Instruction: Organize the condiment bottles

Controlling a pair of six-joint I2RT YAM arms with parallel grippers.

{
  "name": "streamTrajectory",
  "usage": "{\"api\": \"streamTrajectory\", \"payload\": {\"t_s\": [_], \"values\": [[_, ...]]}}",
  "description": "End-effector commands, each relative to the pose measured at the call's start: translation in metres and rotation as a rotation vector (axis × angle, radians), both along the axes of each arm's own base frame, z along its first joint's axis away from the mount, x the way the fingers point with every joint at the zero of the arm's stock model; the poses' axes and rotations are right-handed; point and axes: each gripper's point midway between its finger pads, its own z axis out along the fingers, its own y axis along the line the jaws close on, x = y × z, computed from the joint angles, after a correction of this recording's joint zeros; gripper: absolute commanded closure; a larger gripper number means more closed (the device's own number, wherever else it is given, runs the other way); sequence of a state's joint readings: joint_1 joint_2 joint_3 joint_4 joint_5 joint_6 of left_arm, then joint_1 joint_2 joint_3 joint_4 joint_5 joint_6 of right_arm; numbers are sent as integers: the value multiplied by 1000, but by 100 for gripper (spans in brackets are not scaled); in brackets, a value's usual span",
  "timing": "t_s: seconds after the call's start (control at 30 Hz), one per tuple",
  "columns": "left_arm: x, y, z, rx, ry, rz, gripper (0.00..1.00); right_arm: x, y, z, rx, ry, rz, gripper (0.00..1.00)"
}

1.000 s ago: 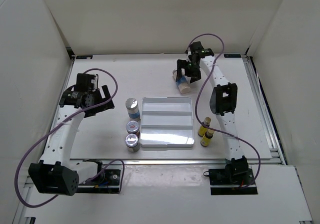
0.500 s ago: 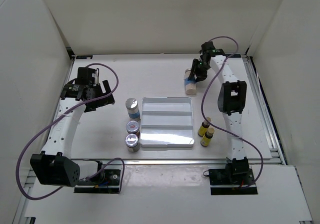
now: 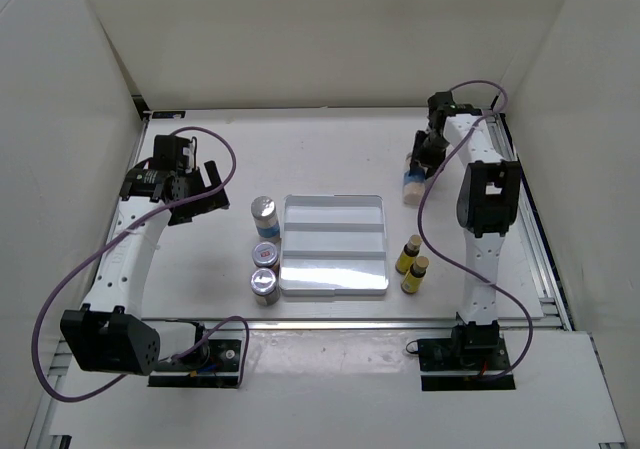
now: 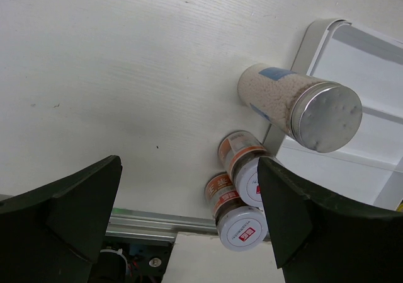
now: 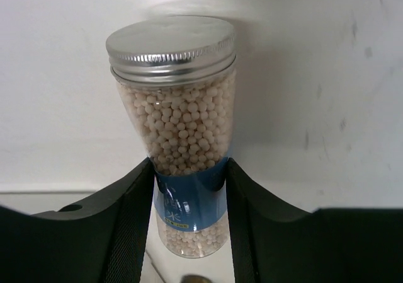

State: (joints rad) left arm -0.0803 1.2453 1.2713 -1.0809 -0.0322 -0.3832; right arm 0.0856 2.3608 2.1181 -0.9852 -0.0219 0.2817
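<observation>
My right gripper (image 5: 189,191) is shut on a tall silver-capped condiment bottle (image 5: 179,125) full of white beads, pads against its blue label. From above, that bottle (image 3: 411,184) hangs tilted under the right gripper (image 3: 420,162) at the far right of the table. My left gripper (image 4: 189,169) is open, holding nothing, and hovers left of the other bottles. A second tall bottle (image 4: 296,103) and two short reddish-labelled jars (image 4: 242,154) (image 4: 236,210) stand along the tray's left side. Two slim yellow bottles (image 3: 408,254) (image 3: 414,274) stand right of the tray.
The white ridged tray (image 3: 333,281) lies mid-table, its compartments holding nothing. White walls close in the table on three sides. The right arm's elbow (image 3: 480,194) rises above the yellow bottles. A metal rail (image 3: 545,269) edges the table at the right.
The right gripper closed on the tall bottle behind the tray and carried it right, toward the far right corner. The left arm shifted slightly.
</observation>
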Motion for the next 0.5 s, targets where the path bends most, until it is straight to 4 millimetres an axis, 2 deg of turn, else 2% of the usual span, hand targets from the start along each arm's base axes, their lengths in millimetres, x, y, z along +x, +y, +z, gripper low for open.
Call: {"api": "streamTrajectory", "payload": {"t_s": [0.0,0.03,0.13,0.17,0.23,0.27,0.3,0.33,0.4,0.47], "values": [[-5,-2,11,-23,-41,-4,0,-69,-34,-31,-161,226,38,77],[-8,-2,10,-23,-41,-4,0,-76,-36,-32,-173,236,47,76],[-10,-3,9,-31,-39,-9,0,-93,-36,-30,-165,251,50,54],[-10,-3,9,-31,-39,-9,0,-91,-36,-21,-163,229,39,39],[-13,-3,8,-31,-40,-10,0,-89,-42,-17,-196,216,22,25],[-13,-3,8,-31,-40,-10,0,-84,-43,-8,-205,187,8,20],[-13,-3,8,-31,-40,-10,0,-82,-44,-4,-213,181,6,8],[-11,-3,9,-32,-49,-10,0,-76,-45,4,-218,154,-8,0],[-11,-3,9,-32,-49,-10,0,-62,-46,18,-223,104,-15,0],[-12,-5,6,-39,-40,-15,0,-54,-47,18,-231,91,-37,0]]}}
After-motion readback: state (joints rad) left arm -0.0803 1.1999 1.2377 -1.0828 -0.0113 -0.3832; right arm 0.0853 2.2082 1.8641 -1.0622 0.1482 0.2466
